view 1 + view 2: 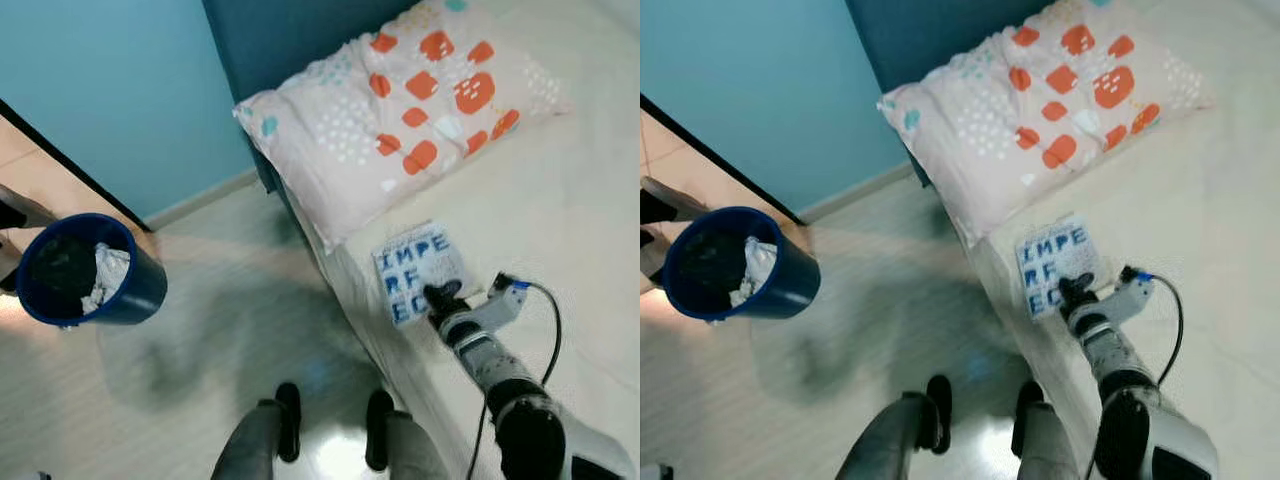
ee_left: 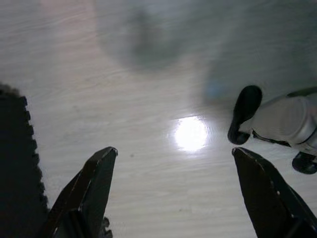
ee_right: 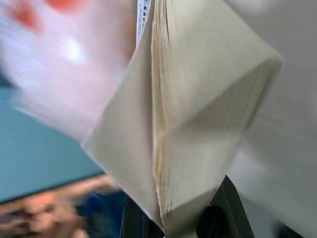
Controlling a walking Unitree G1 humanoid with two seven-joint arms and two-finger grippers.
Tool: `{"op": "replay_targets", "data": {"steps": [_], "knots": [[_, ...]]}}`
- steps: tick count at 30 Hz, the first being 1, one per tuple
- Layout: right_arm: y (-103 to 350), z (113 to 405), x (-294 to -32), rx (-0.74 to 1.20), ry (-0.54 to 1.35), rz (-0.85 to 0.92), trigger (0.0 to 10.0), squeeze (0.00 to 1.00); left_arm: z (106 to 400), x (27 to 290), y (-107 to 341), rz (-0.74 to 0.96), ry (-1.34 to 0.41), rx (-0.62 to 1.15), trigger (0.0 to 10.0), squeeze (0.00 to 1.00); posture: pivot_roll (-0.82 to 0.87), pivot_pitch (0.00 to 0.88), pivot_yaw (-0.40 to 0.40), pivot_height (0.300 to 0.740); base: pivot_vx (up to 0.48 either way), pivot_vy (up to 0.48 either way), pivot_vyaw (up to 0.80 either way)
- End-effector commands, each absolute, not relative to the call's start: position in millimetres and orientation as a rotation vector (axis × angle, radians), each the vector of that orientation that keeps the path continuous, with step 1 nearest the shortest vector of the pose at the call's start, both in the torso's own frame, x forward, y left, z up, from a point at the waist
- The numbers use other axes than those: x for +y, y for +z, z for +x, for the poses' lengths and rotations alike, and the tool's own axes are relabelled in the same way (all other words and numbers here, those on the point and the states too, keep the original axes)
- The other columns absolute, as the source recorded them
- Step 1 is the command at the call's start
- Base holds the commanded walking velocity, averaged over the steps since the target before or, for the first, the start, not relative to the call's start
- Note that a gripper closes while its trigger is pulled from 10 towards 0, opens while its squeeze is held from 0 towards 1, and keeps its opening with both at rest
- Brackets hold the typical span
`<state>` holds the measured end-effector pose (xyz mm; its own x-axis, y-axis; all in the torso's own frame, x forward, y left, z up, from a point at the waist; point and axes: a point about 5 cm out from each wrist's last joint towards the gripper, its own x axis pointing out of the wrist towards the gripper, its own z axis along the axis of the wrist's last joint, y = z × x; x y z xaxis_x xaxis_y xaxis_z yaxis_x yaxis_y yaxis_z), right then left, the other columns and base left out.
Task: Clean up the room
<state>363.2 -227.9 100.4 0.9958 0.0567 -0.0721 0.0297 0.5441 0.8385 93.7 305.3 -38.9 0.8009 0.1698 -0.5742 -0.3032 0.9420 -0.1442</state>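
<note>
A book [image 1: 418,268] with a white cover and blue block letters is held up over the bed near its edge, just below the pillow. My right gripper [image 1: 441,297] is shut on the book's near edge; in the right wrist view the cream page edges [image 3: 188,114] fan out from between the black fingers [image 3: 225,208]. My left gripper [image 2: 174,163] hangs open above the pale wooden floor, with nothing between its fingers [image 2: 96,181].
A pillow [image 1: 400,110] with orange patches lies at the head of the bed [image 1: 560,220]. A dark blue bin [image 1: 80,272] holding crumpled white paper stands on the floor at the left, by the teal wall. My legs and feet [image 1: 330,425] stand beside the bed edge.
</note>
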Motion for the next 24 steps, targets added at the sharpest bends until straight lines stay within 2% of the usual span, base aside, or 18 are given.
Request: {"op": "replay_targets", "data": {"steps": [1, 4, 15, 21, 24], "knots": [[97, 361, -223, 0.094, 0.059, 1.035, 10.0, 0.0, 69, 305, -47, -0.265, 0.293, 0.665, 10.0, 0.0, 0.27, 0.582, 0.107, 0.74, 0.0, 0.0, 0.0], [99, 362, -222, 0.095, 0.071, 1.033, 10.0, 0.0, 68, 305, -44, -0.264, 0.293, 0.666, 10.0, 0.0, 0.27, 0.582, 0.107, 0.74, 0.0, 0.0, 0.0], [82, 356, -207, 0.302, 0.141, 0.888, 10.0, 0.0, 67, 301, -37, -0.27, 0.286, 0.669, 10.0, 0.0, 0.28, 0.604, 0.112, 0.74, 0.0, 0.0, 0.0], [76, 351, -222, 0.404, 0.078, 0.732, 10.0, 0.0, 66, 300, -36, -0.276, 0.287, 0.678, 10.0, 0.0, 0.27, 0.607, 0.108, 0.74, 0.0, 0.0, 0.0], [77, 351, -227, 0.403, 0.054, 0.715, 10.0, 0.0, 66, 300, -35, -0.277, 0.288, 0.679, 10.0, 0.0, 0.26, 0.607, 0.107, 0.74, 0.0, 0.0, 0.0]]}}
